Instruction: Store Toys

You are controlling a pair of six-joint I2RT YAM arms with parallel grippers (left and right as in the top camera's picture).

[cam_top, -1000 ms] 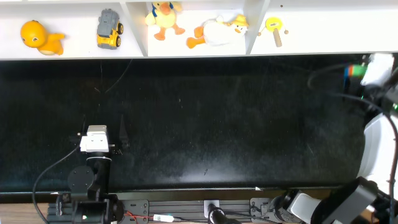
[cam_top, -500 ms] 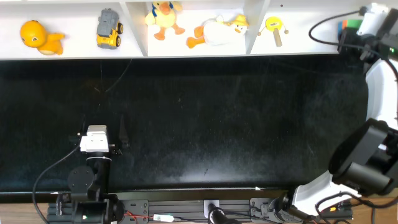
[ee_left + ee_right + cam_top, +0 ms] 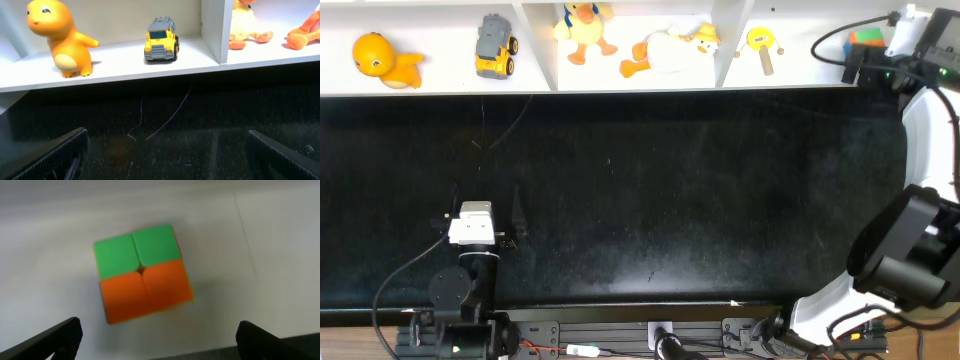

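Observation:
A cube [image 3: 142, 272] with green and orange faces lies on the white shelf floor. My right gripper [image 3: 157, 332] stands open just short of it, both fingers clear of it. From above, the cube [image 3: 865, 40] sits in the rightmost shelf compartment, right gripper [image 3: 865, 62] beside it. The shelf [image 3: 620, 82] also holds an orange figure [image 3: 385, 58], a yellow truck [image 3: 496, 47], a yellow duck plush [image 3: 584, 28], a white duck plush [image 3: 670, 50] and a yellow rattle [image 3: 760, 42]. My left gripper [image 3: 486, 198] is open and empty over the mat's near left, facing the orange figure [image 3: 60, 37] and truck [image 3: 161, 39].
A black mat [image 3: 670, 190] covers the table between the arms and the shelf. White dividers [image 3: 212, 30] split the shelf into compartments. The right arm's cable [image 3: 830, 35] loops beside the cube.
The right arm swung from the table's right edge up to the shelf's rightmost compartment, carrying the cube along. The cube now lies on the shelf. The left arm stayed still.

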